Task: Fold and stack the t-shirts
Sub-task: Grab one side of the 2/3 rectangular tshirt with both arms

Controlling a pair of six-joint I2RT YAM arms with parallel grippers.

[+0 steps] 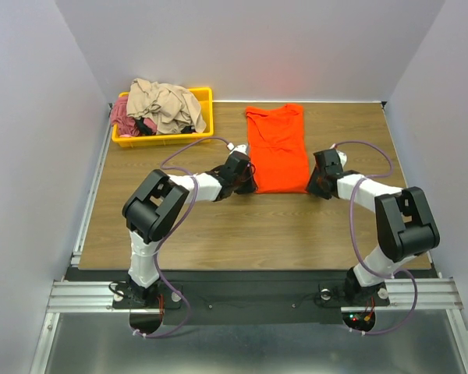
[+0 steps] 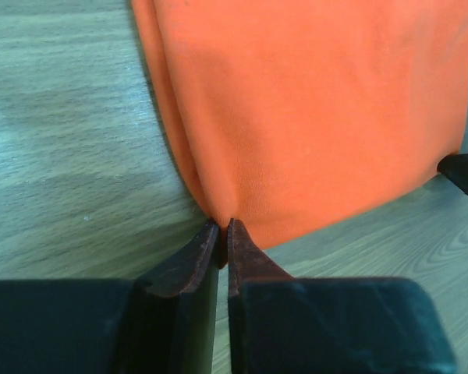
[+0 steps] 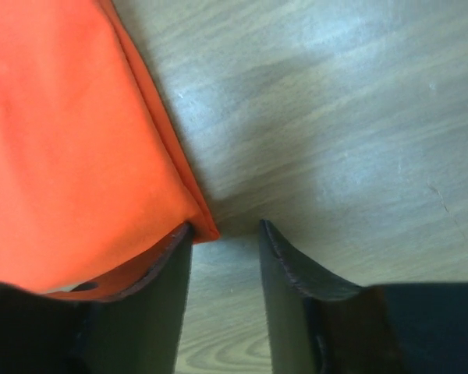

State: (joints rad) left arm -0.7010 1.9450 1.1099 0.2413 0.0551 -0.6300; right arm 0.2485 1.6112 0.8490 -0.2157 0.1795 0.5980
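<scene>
T-shirts [image 1: 162,105]: two in tray [image 1: 136,141], one orange [image 1: 277,152] | left fingers [image 2: 189,269] pinching orange | right fingers [image 3: 292,269] apart

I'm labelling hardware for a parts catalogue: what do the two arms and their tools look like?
Both the left arm and right arm have white links and black joint housings, each with a purple cable looping alongside. The left tool and right tool have black, tapered fingers.

From my remote seat I saw plain pale grey walls [image 1: 257,47] enclosing three sides of a brown wood-grain table [image 1: 281,234], with ribbed aluminium rails [image 1: 78,296] along its near edge
</scene>
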